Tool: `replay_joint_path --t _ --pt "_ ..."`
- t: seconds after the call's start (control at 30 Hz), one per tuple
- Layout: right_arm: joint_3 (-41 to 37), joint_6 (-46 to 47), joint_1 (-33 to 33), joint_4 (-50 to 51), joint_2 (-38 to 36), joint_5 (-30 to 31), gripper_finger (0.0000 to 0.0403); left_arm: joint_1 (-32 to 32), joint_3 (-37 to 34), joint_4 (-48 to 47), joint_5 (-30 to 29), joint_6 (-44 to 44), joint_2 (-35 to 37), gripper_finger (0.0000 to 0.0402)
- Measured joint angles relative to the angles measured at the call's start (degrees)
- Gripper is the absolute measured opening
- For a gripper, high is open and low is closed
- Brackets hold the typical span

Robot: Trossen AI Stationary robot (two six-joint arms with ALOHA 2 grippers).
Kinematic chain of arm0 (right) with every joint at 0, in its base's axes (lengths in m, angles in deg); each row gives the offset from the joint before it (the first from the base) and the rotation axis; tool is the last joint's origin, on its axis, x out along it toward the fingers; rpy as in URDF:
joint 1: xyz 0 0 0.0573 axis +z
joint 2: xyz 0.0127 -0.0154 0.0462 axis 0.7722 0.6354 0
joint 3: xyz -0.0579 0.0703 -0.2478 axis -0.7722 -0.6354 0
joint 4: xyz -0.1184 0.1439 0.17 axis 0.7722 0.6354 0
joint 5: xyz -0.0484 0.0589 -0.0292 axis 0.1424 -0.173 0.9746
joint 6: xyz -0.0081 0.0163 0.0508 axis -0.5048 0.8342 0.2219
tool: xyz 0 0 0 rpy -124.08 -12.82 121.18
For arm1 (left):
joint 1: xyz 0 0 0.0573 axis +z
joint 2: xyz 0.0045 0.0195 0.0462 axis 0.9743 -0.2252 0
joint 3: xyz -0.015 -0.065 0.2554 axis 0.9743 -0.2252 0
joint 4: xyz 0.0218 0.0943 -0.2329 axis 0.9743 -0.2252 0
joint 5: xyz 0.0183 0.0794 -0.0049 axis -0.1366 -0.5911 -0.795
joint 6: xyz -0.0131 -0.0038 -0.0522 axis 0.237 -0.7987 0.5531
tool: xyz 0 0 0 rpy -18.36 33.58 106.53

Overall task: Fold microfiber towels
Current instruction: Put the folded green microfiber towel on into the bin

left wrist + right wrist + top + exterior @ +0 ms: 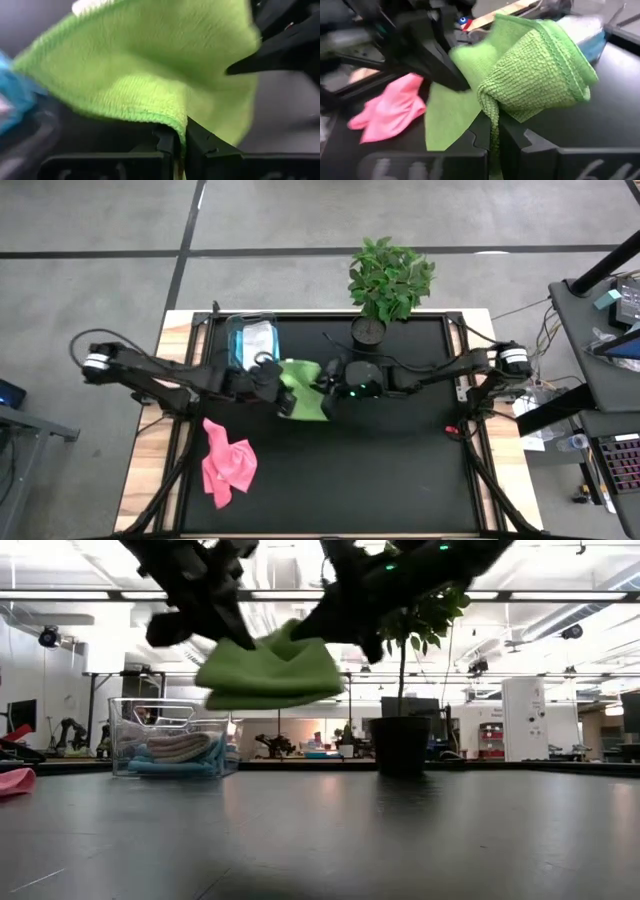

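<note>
Above the table, two hands pinch one green towel (301, 388).

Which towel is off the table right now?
The lime green towel, held up in the air between the left gripper and right gripper. The pink towel lies crumpled on the table; the others sit in the clear bin.

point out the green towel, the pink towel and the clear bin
lime green towel (270, 672), low view, middle of the folded bundle held in the air
pink towel (229, 465), high view, centre of the crumpled cloth
clear plastic bin (128, 710), low view, bare upper front wall
</note>
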Motion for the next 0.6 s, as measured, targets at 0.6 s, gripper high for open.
replay_joint_path --t 0.6 --pt "33.0 -15.1 -11.4 7.2 23.1 -8.0 0.0009 15.3 0.0 -20.2 -1.3 -12.5 16.0 0.0001"
